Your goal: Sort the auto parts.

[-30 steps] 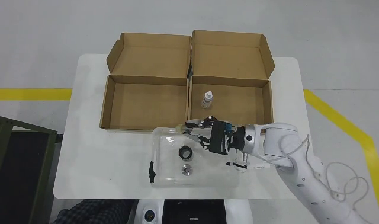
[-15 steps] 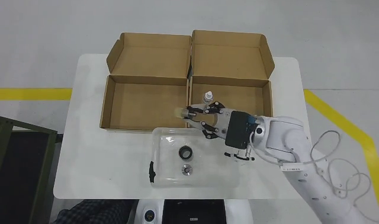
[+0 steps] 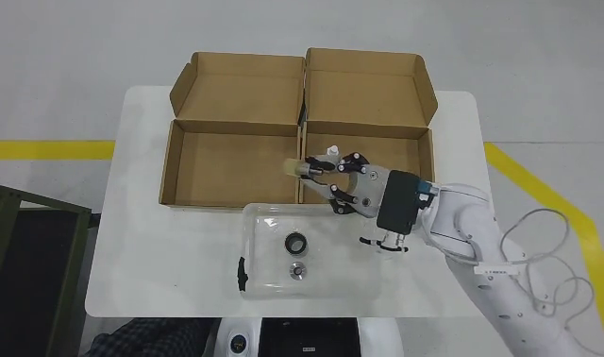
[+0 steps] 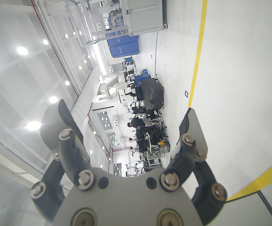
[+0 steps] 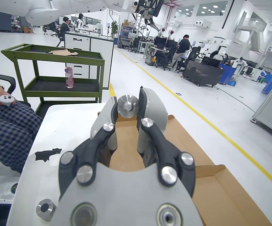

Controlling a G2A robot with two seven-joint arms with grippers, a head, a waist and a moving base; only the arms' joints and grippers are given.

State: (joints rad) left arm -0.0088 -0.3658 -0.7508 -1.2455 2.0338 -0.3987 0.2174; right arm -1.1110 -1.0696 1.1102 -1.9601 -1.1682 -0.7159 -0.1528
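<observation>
1. Top view: the right end effector (image 3: 310,169) hangs above the seam where two open cardboard boxes meet, its fingers clamped on the metal stem of a part with a wide, round head.
2. From the right wrist view, that part sits pinched between the two fingertips, flat face toward the camera, with brown cardboard below it.
3. The left box (image 3: 231,168) and the right box (image 3: 387,163) stand side by side, touching, at the far side of the white desk (image 3: 142,244), lids folded back.
4. A little white bottle (image 3: 330,154) stands upright in the right box, near its left wall.
5. A clear tub (image 3: 255,263) lies on the desk just in front of the boxes; in it are a black ring (image 3: 296,244) and, nearer the robot, a silver part (image 3: 298,271), close together.
6. The left end effector (image 4: 126,114) is raised away from the desk, jaws spread wide with nothing between them.
</observation>
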